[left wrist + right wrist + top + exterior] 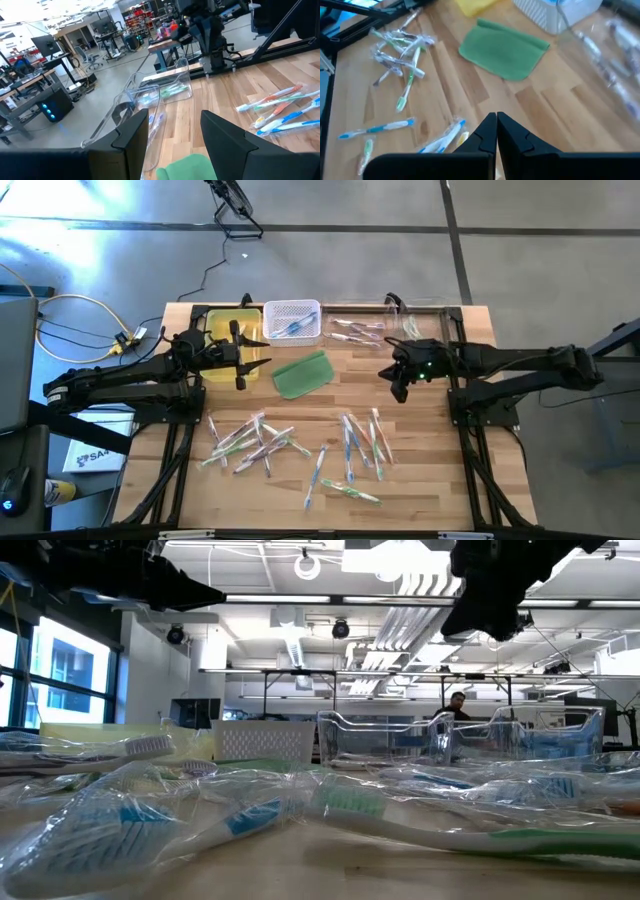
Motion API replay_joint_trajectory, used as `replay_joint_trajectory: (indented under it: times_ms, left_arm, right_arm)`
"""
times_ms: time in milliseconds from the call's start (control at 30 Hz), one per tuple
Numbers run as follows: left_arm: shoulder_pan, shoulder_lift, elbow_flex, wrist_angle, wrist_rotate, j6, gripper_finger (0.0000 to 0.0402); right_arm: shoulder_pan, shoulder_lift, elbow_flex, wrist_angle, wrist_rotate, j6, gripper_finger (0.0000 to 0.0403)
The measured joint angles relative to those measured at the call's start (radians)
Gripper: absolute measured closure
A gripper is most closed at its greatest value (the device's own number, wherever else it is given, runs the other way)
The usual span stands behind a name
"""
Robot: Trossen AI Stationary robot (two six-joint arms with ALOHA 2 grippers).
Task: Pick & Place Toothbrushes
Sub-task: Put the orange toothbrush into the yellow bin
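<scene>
From above, the left gripper [240,360] hangs over the gap between the yellow bin [232,323] and the green cloth [302,373], its fingers apart and empty. The right gripper [400,383] hovers just in front of the clear tray [385,325], fingers pressed together, holding nothing. The loose toothbrushes [262,442] lie nearer the table's front edge than either gripper, in two scatters: a tangled heap of roughly a dozen on the left arm's side, and about eight on the right arm's side [362,442], these mostly with their long axes running front to back. An exact count cannot be made. The white basket [292,320] holds at least one blue brush; the clear tray holds a few.

From table height, wrapped toothbrushes [300,810] fill the foreground, with both arms high above them.

The left wrist camera shows its fingers [227,137] spread, and a few wrapped brushes [280,107] off to one side.

The right wrist camera shows its fingertips [496,132] shut. Each arm is probably nearest its own scatter.
</scene>
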Motion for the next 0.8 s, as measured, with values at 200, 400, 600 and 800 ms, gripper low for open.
replay_joint_trajectory:
  times_ms: [200,400,600,800]
  left_arm:
    - [0.000,0.000,0.000,-0.006,0.001,0.000,0.0226]
    - [0.000,0.000,0.000,-0.009,0.001,0.000,0.0226]
    - [0.000,0.000,0.000,-0.026,0.005,0.000,0.0226]
    - [0.000,0.000,0.000,-0.028,0.004,0.000,0.0226]
  right_arm:
    - [0.052,0.058,0.000,-0.002,0.000,0.113,0.0399]
    - [0.121,0.097,0.000,-0.037,0.000,0.272,0.0399]
    - [0.212,0.135,0.000,-0.127,0.000,0.463,0.0399]
    - [0.312,0.167,0.000,-0.130,0.032,0.606,0.0399]
